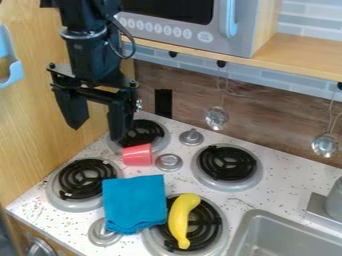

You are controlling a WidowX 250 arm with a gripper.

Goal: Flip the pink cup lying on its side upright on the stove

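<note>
black hand (97, 131) spread wide – near a red cup (137, 155); blue cloth (135, 202) beside yellow banana (180, 220)

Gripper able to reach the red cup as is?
Probably yes: the gripper hangs open near the red cup, with nothing lying over it. The blue cloth and silver knob sit close but don't cover it.

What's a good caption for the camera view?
Open pincer above a toy stove with red cup, blue cloth and yellow banana.
</note>
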